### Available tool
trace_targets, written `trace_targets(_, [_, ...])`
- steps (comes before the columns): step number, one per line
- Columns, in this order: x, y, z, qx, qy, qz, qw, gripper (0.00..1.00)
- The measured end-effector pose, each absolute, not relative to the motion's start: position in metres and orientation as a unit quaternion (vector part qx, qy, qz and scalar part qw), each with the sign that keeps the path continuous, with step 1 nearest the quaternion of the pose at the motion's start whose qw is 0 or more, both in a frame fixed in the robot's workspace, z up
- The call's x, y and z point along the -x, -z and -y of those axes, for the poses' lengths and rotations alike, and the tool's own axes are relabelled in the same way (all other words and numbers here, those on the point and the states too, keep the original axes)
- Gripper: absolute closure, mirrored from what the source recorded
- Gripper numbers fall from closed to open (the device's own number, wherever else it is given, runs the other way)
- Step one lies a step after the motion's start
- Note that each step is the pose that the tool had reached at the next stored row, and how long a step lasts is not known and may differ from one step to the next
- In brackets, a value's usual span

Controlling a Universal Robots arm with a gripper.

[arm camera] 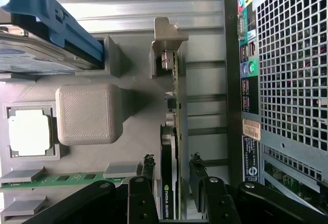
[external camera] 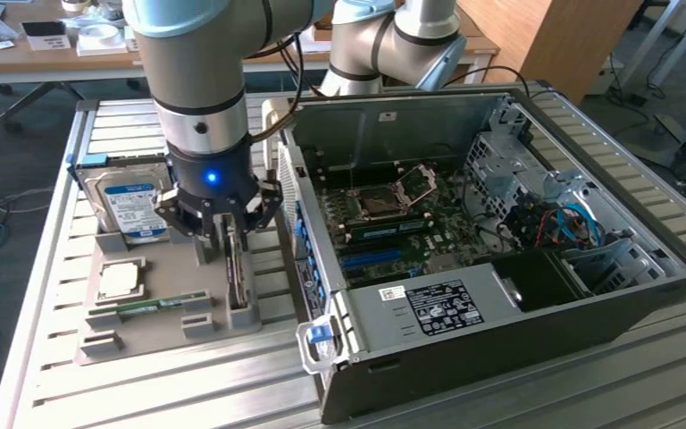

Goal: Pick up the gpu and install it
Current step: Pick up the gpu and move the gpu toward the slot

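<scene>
Straddling upright gpu [arm camera: 169, 178], jaws apart (hard drive [external camera: 129, 207], computer case [external camera: 379, 116] flanking).

gpu [arm camera: 168, 152] upright in tray [arm camera: 136, 147], beside case [arm camera: 292, 80]

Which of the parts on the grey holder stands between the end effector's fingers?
The gpu: the thin card standing on edge, beside the computer case. The hard drive, processor and green memory stick sit apart from the end effector.
</scene>
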State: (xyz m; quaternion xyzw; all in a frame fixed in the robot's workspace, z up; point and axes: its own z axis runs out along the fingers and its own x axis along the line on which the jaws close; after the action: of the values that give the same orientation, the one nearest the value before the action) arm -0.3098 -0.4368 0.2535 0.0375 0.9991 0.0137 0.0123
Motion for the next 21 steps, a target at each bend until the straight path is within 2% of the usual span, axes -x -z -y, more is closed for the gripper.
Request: trace_targets(21, [0.312, -0.236, 0.436, -0.027, -0.014, -0.999, 0.015, 0.59])
